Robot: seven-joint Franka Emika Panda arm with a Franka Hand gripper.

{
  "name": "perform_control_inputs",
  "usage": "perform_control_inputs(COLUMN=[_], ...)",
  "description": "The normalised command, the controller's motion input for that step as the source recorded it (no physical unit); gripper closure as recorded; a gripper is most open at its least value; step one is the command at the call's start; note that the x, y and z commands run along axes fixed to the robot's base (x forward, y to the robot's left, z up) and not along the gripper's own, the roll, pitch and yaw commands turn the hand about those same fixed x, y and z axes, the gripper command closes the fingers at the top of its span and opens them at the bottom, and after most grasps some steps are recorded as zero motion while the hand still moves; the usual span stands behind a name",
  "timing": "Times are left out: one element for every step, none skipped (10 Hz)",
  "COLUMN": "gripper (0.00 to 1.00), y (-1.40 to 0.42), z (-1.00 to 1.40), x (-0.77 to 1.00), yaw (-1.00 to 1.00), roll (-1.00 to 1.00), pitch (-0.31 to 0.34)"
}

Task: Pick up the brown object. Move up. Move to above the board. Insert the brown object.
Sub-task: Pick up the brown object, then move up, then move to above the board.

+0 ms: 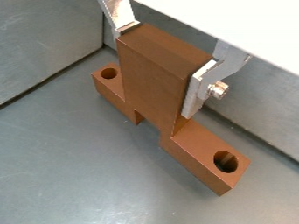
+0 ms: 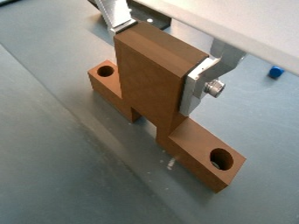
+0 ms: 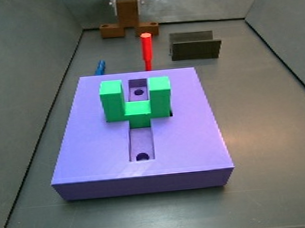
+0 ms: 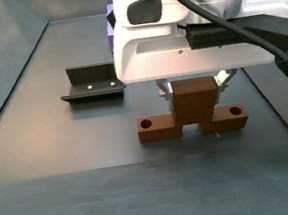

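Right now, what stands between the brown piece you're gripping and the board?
In a side view, the red upright cylinder stands on the floor between the brown object, held in the gripper, and the board; a blue piece also lies there.

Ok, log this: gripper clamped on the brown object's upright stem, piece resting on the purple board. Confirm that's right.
Not quite. The gripper is clamped on the brown object, but the piece rests on the grey floor, not on the board. A side view shows it far behind the board, beyond the red cylinder.
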Motion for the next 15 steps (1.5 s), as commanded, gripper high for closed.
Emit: perform_control_inputs(gripper=[1.00, 1.00, 1.00, 1.00, 1.00, 1.00, 1.00, 1.00, 1.00, 1.00, 1.00, 1.00, 1.00, 1.00, 1.00], y=[0.00, 0.00, 0.00, 0.00, 0.00, -0.02, -0.03, -0.03, 0.00, 0.00, 0.00, 0.00, 0.03, 0.02, 0.00], z=[0.00, 0.00, 0.00, 0.00, 0.83, 0.82, 0.54, 0.34, 1.40, 1.40, 1.40, 1.40, 1.40, 0.81, 0.29], x=[0.00, 0.00, 0.00, 0.00, 0.00, -0.03, -0.09, -0.07, 0.00, -0.02, -0.04, -0.01, 0.06, 0.03, 0.01], yaw=[0.00, 0.00, 0.00, 0.00, 0.00, -0.03, -0.04, -0.02, 0.00, 0.00, 0.01, 0.01, 0.00, 0.01, 0.01], roll=[0.00, 0.00, 0.00, 0.00, 0.00, -0.01, 0.02, 0.04, 0.00, -0.03, 0.02, 0.02, -0.02, 0.00, 0.01], pitch=[0.000, 0.000, 0.000, 0.000, 0.000, 0.011, 0.046, 0.043, 0.000, 0.034, 0.040, 0.030, 0.066, 0.101, 0.077])
